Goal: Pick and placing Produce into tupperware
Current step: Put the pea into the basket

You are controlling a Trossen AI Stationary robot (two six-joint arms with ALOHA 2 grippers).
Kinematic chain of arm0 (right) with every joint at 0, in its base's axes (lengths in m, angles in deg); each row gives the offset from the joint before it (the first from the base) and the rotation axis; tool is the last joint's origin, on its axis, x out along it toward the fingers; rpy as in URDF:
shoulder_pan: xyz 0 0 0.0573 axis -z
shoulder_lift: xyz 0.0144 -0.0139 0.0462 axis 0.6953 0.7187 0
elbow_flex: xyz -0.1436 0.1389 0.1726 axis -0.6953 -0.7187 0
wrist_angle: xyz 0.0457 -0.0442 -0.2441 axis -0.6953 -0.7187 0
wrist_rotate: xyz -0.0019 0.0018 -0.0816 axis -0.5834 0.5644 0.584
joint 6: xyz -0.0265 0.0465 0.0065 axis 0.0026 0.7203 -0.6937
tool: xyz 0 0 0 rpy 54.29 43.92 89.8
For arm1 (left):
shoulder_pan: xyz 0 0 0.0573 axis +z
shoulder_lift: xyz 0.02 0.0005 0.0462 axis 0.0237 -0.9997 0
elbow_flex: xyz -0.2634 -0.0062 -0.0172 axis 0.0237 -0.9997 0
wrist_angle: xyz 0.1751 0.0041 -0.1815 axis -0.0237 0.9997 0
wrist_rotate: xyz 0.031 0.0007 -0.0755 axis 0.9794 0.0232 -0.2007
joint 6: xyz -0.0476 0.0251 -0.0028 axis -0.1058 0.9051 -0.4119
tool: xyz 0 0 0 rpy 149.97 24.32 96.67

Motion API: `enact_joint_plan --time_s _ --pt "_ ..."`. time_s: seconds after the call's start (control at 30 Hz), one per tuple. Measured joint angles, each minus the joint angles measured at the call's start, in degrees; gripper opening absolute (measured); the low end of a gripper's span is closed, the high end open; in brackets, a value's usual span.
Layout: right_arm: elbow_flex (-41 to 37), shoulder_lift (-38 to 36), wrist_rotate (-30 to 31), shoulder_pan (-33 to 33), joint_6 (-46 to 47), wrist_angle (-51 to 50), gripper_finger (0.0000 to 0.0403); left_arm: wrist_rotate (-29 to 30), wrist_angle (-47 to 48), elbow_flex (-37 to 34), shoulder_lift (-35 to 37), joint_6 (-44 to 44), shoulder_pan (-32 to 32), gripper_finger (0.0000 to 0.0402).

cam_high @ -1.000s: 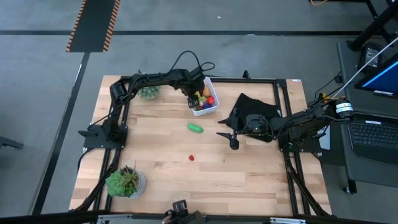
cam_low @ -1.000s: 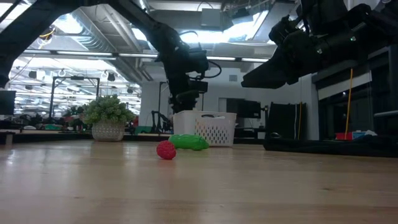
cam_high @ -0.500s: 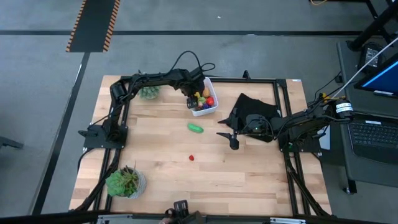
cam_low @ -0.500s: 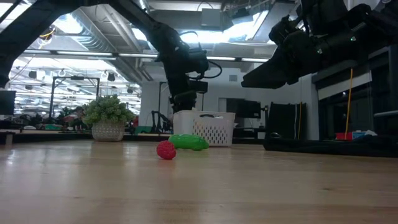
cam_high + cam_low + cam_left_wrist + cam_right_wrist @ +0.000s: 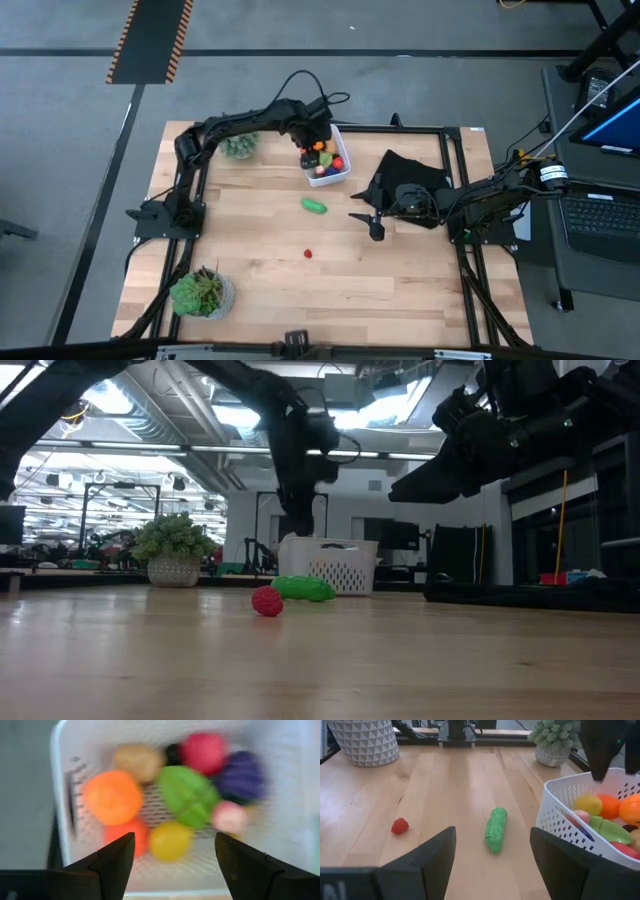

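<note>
The white tupperware [image 5: 331,166] stands at the table's far middle and holds several pieces of produce: orange, yellow, green, red, purple and tan [image 5: 189,795]. My left gripper [image 5: 174,846] hangs open straight above the tub, pointing down, with nothing between its fingers. A green cucumber [image 5: 314,206] and a small red strawberry [image 5: 308,254] lie on the wood nearer the front. My right gripper [image 5: 366,221] stands open to the right of the cucumber, above the table, facing it [image 5: 496,829] and the strawberry [image 5: 399,825].
A black folded cloth [image 5: 410,178] lies under the right arm. One potted plant [image 5: 240,148] stands at the far left beside the tub, another [image 5: 203,293] at the near left corner. Bare wood stretches across the table's front half.
My left gripper has risen straight up from the tub's rim and now hangs just above it, wrist tipped steeper. The tub and the produce on the table have stayed where they were.
</note>
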Motion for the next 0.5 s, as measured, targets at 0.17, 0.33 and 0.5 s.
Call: enact_joint_plan --time_s 0.17,0.33,0.5 --pt "0.00 0.00 0.00 0.01 -0.07 -0.66 0.0257 -12.83 -0.80 -1.54 6.15 2.11 -1.17 0.0266" --pt "0.02 0.00 -0.01 -0.47 -0.63 -0.83 0.0257 -13.90 -6.18 -9.31 16.56 1.69 -4.35 0.0267" --pt "0.00 0.00 -0.08 -2.07 -2.90 -1.14 0.0257 -7.24 -18.12 -23.92 29.66 -1.77 -10.64 0.0267"
